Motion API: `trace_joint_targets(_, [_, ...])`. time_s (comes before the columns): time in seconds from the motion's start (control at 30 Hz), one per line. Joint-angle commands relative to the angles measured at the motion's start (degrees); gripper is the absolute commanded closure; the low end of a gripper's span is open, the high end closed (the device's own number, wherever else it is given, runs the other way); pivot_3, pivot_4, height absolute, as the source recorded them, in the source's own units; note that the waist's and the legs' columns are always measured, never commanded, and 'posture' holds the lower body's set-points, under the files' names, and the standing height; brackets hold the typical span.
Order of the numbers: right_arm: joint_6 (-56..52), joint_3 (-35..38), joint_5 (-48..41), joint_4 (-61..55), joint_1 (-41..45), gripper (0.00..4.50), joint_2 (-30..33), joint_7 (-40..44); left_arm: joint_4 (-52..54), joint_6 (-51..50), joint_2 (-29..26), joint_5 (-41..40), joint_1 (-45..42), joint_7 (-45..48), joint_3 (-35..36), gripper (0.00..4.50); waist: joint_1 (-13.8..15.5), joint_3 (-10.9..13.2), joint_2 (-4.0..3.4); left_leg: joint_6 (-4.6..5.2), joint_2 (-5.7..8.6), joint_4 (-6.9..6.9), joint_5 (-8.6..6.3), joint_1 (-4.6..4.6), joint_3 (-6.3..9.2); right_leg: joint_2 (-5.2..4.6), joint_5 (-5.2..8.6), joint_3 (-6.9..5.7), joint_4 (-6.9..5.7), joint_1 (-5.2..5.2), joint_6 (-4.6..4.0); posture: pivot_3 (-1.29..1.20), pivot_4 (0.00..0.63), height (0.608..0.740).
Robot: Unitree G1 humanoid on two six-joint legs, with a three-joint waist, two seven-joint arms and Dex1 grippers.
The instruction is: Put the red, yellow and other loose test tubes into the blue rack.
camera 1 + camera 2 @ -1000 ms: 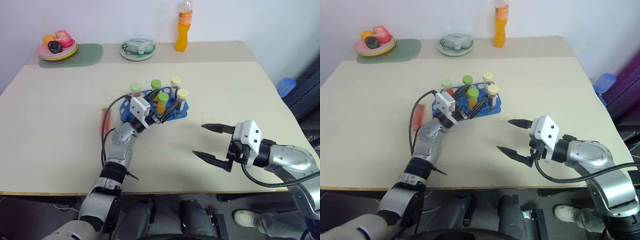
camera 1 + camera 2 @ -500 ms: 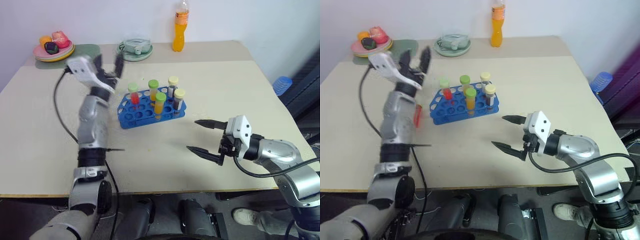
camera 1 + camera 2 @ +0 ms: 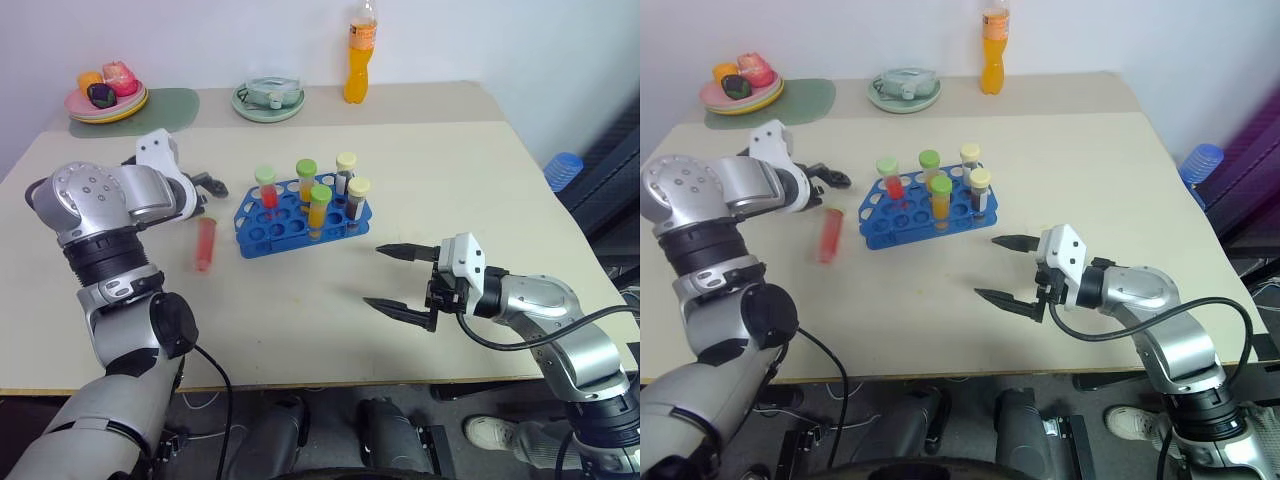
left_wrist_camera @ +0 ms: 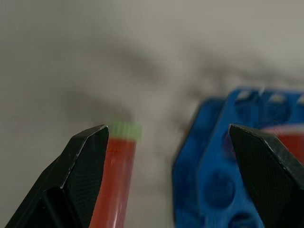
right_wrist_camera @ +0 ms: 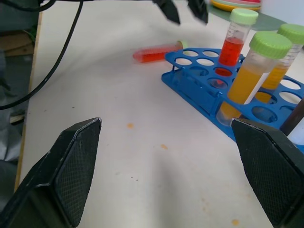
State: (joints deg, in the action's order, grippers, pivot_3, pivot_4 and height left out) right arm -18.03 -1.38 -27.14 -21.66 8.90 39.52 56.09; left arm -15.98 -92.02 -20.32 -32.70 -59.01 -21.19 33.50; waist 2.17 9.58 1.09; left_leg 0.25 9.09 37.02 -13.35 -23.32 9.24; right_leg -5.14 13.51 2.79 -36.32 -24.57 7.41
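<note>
At the table's centre stands the blue rack (image 3: 300, 218) with five capped tubes already upright in it, among them a red-filled tube (image 3: 266, 190) and an orange-filled one (image 3: 320, 208), so most of the job looks done. One loose red tube (image 3: 205, 243) lies flat on the table just beside the rack, at its nine o'clock, and appears to be what remains. The left gripper (image 3: 200, 186), fingers apart and empty, hovers near that tube, while the right gripper (image 3: 398, 279), jaws wide and empty, waits at the rack's four o'clock.

Loose tube (image 3: 205, 243) left of rack (image 3: 300, 216)
</note>
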Motion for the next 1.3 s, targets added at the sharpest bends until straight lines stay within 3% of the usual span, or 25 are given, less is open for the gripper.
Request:
trace_joint_targets(0.03, [1.30, 1.54, -0.01, -1.20, 0.16, 0.00, 0.03, -0.25, -3.28, -0.48, -2.49, -0.50, -2.45, -2.82, -0.03, 0.40, -0.10, 0.00, 0.00, -0.04, 0.00, 0.00, -0.02, 0.00, 0.00, 0.00, 0.00, 0.01, -0.01, -0.02, 0.00, 0.00, 0.150, 0.740])
trace_joint_targets(0.37, [1.77, 1.34, 0.64, -2.56, -0.91, 0.00, -0.92, -1.82, -16.76, -0.48, -2.41, 6.79, -8.36, -4.63, 0.06, 0.40, 0.02, 0.00, 0.00, -0.08, 0.00, 0.00, -0.06, 0.00, 0.01, 0.00, 0.00, 0.01, -0.01, -0.02, 0.00, 0.00, 0.150, 0.740])
trace_joint_targets(0.7, [1.92, 1.73, 0.81, -4.59, -3.55, 0.00, -0.89, -4.11, -24.51, 2.73, -3.90, 13.93, -8.83, 4.18, -7.12, 0.40, -0.07, 0.00, 0.00, -0.09, -0.01, -0.01, -0.06, -0.01, 0.01, 0.00, 0.00, 0.02, -0.03, -0.05, 0.00, 0.00, 0.150, 0.740])
trace_joint_targets(0.83, [1.68, 1.99, 0.53, -5.09, -3.96, 0.00, -0.66, -4.57, -28.02, 6.52, -4.92, 16.52, -8.12, 7.86, -11.17, 2.19, -0.07, -0.03, -0.05, -0.09, -0.01, -0.02, -0.06, 0.00, 0.01, 0.00, 0.00, 0.02, -0.03, -0.04, 0.00, 0.00, 0.150, 0.740])
trace_joint_targets(0.9, [1.70, 2.17, 0.50, -5.14, -4.23, 0.00, -0.43, -4.56, -29.33, 7.90, -5.43, 17.45, -7.87, 9.66, -12.54, 2.19, -0.06, -0.04, -0.06, -0.09, -0.01, -0.02, -0.06, 0.00, 0.02, 0.00, 0.00, 0.02, -0.03, -0.04, 0.00, 0.00, 0.150, 0.740])
trace_joint_targets(1.0, [1.60, 2.15, 0.57, -5.21, -4.30, 0.00, -0.37, -4.69, -29.69, 8.78, -5.60, 18.53, -7.76, 11.10, -13.58, 2.96, -0.07, -0.06, -0.11, -0.09, -0.01, -0.02, -0.06, 0.04, 0.01, 0.00, 0.00, 0.02, -0.04, 0.00, 0.00, 0.00, 0.150, 0.740])
trace_joint_targets(1.07, [1.39, 2.04, 0.57, -5.46, -4.30, 0.00, -0.38, -4.84, -29.30, 8.73, -5.30, 19.04, -7.65, 11.37, -13.15, 3.71, -0.07, -0.07, -0.12, -0.08, -0.01, -0.02, -0.06, 0.06, 0.01, 0.00, 0.00, 0.02, -0.07, 0.00, 0.00, 0.00, 0.150, 0.740])
trace_joint_targets(1.2, [1.01, 2.39, 0.22, -5.42, -4.09, 0.00, 0.02, -4.58, -24.69, 7.57, -5.38, 18.58, -6.18, 13.97, -12.81, 3.73, -0.08, -0.07, -0.12, -0.08, -0.01, -0.01, -0.06, 0.06, 0.01, 0.00, 0.00, 0.02, -0.09, 0.00, 0.00, 0.00, 0.150, 0.740])
trace_joint_targets(1.3, [1.59, 2.40, 0.68, -4.50, -3.91, 0.00, 0.25, -4.20, -14.59, 11.61, -6.31, 16.93, -1.89, 18.85, -14.16, 3.73, -0.11, -0.06, -0.10, -0.09, -0.01, -0.01, -0.05, 0.05, 0.01, -0.01, 0.00, 0.02, -0.10, -0.01, -0.01, 0.00, 0.150, 0.740])
